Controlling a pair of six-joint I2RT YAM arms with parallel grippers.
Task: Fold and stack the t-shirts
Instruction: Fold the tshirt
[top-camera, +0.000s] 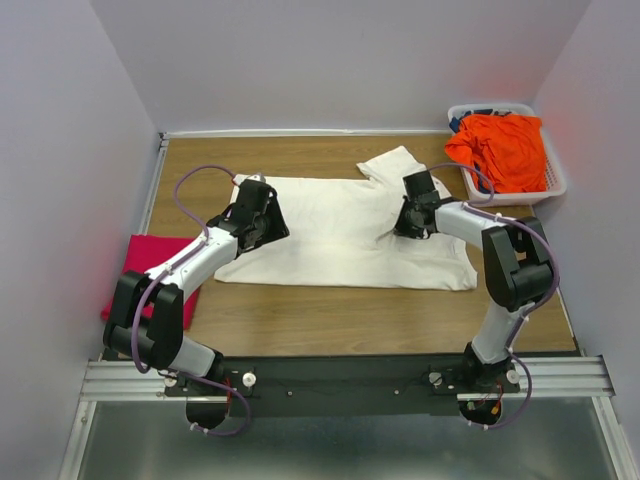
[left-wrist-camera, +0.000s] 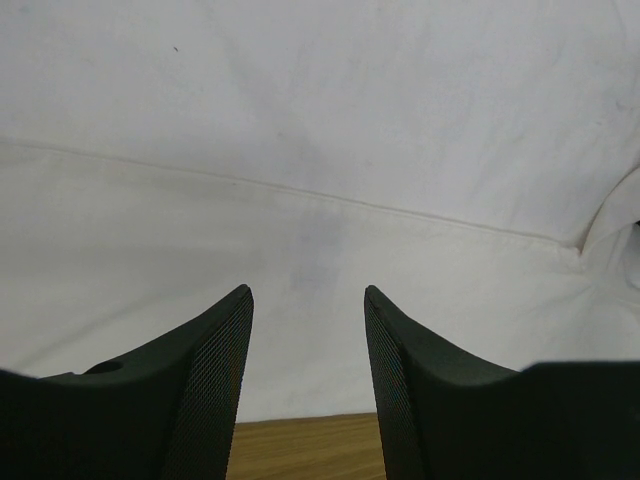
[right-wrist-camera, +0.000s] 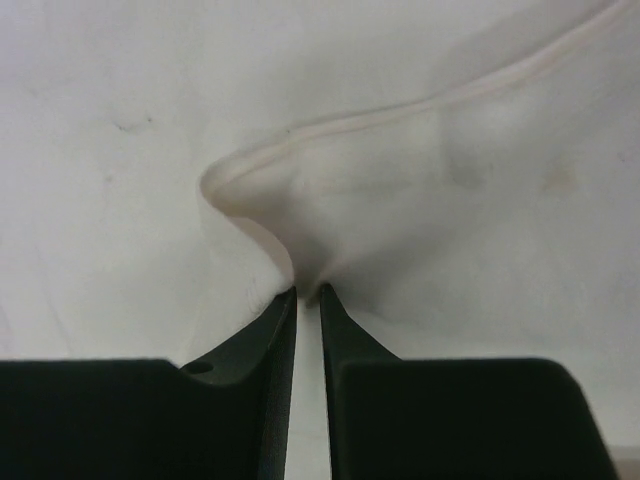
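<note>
Currently the cream-white t-shirt (top-camera: 330, 240) lies spread across the middle of the desk (top-camera: 350, 315), with one sleeve pointing toward the far edge.

Left tool (left-wrist-camera: 308, 292): the jaws stand well apart with nothing between them. It sits low over the left part of the shirt, facing a stitched seam. A strip of bare desk shows beneath the fingers. The fingers are not touching the cloth.

Right tool (right-wrist-camera: 308, 293): the jaws are almost closed, pinching a small raised fold of the cream-white cloth just below a hemmed edge, on the right part of the shirt.

The magenta-pink t-shirt (top-camera: 150, 265) lies at the left edge of the desk, partly under the left arm. The bright orange t-shirt (top-camera: 505, 148) is crumpled in the white basket (top-camera: 553, 188) at the far right corner.
</note>
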